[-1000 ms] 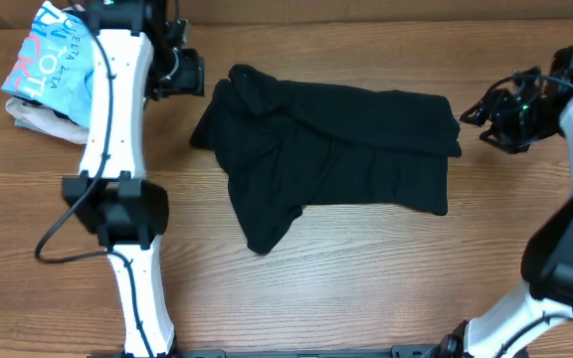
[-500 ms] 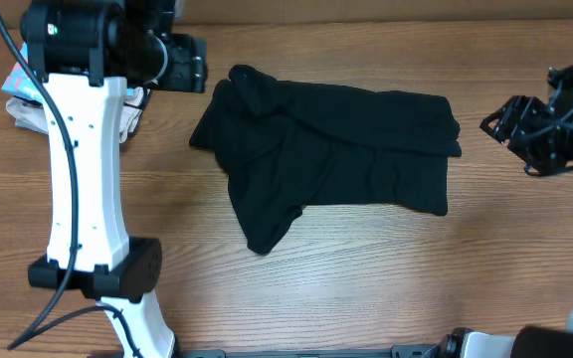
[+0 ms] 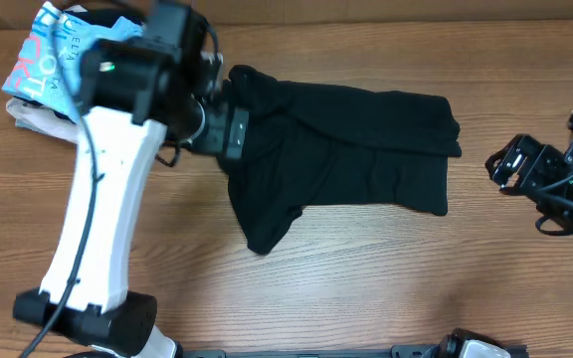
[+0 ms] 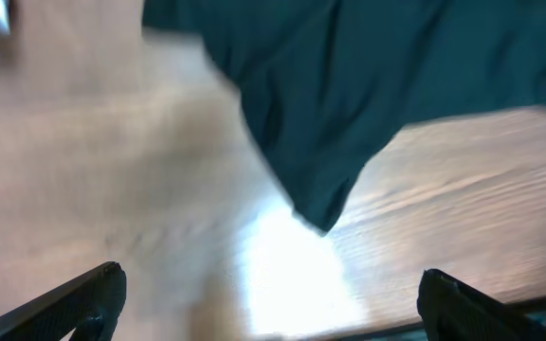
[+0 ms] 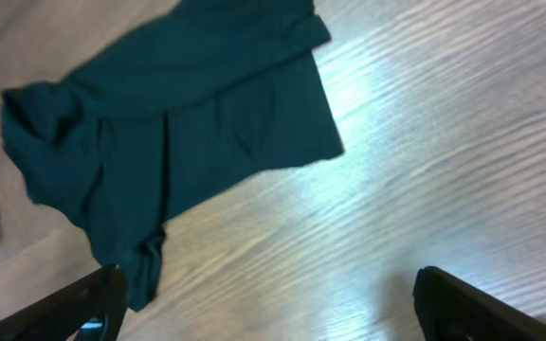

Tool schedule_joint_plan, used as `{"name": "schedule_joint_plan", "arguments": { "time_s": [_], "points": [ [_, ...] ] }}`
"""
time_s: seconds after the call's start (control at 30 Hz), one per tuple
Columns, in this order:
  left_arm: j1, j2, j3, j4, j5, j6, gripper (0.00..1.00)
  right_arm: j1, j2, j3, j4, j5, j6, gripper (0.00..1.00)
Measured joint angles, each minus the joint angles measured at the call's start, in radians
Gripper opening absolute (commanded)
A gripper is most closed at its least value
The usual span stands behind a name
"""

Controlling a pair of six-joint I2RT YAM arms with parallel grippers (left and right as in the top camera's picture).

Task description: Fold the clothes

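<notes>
The black shirt (image 3: pixel 346 149) lies crumpled and partly folded in the middle of the wooden table. It also shows in the left wrist view (image 4: pixel 349 85) and in the right wrist view (image 5: pixel 178 123). My left gripper (image 3: pixel 229 131) hovers over the shirt's left edge, open and empty; its fingertips (image 4: pixel 268 298) frame bare table below a hanging corner of the shirt. My right gripper (image 3: pixel 510 167) is to the right of the shirt, apart from it, open and empty, with its fingers (image 5: pixel 273 303) over bare wood.
A light blue shirt with lettering (image 3: pixel 53 65) lies on a beige garment (image 3: pixel 38 121) at the back left corner. The table's back edge runs along the top of the overhead view.
My left arm has moved toward the front from near the back edge until its gripper is over the shirt's left edge. My right gripper has risen and moved slightly right. The shirt has not moved.
</notes>
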Motion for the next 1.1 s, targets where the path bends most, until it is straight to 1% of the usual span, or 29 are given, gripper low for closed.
{"name": "schedule_joint_plan", "arguments": {
  "time_s": [0.13,0.2,0.23,0.33,0.5,0.63,0.67,0.73,0.8,0.87,1.0,1.03,1.07,1.1],
  "points": [
    [-0.004,0.01,-0.197,0.077,-0.013,-0.051,1.0,0.0,0.003,-0.114,0.026,0.01,-0.003,1.0],
    [-0.013,0.008,-0.301,0.167,-0.005,-0.066,1.0,0.0,0.004,-0.198,0.066,0.013,-0.004,1.0],
    [-0.015,0.009,-0.315,0.175,-0.005,-0.067,1.0,0.0,0.005,-0.23,0.082,0.013,-0.003,0.99],
    [-0.042,0.01,-0.435,0.255,0.01,-0.084,1.0,0.0,0.007,-0.333,0.141,0.005,-0.003,0.96],
    [-0.127,0.01,-0.618,0.394,0.021,-0.08,0.98,0.0,0.01,-0.438,0.263,-0.038,-0.011,0.9],
    [-0.219,0.01,-0.799,0.558,0.032,-0.064,0.95,0.0,0.011,-0.462,0.328,-0.077,-0.024,0.86],
    [-0.235,0.01,-0.837,0.589,0.039,-0.06,0.91,0.0,0.011,-0.462,0.334,-0.082,-0.026,0.85],
    [-0.256,0.01,-0.902,0.641,0.051,-0.055,0.87,0.0,0.011,-0.463,0.349,-0.087,-0.03,0.83],
    [-0.259,0.01,-0.956,0.67,0.058,-0.056,0.81,0.0,0.011,-0.463,0.356,-0.093,-0.029,0.81],
    [-0.258,0.01,-0.989,0.706,0.061,-0.056,0.79,0.0,0.011,-0.463,0.362,-0.098,-0.03,0.8],
    [-0.258,0.01,-1.04,0.792,0.062,-0.062,0.71,0.0,0.011,-0.463,0.38,-0.1,-0.03,0.77],
    [-0.258,0.01,-1.051,0.813,0.062,-0.064,0.64,0.0,0.011,-0.463,0.383,-0.1,-0.029,0.76],
    [-0.258,0.01,-1.066,0.838,0.062,-0.066,0.59,0.0,0.011,-0.463,0.388,-0.101,-0.03,0.76],
    [-0.258,0.01,-1.077,0.855,0.061,-0.071,0.48,0.0,0.011,-0.464,0.394,-0.101,-0.029,0.75]
  ]
}}
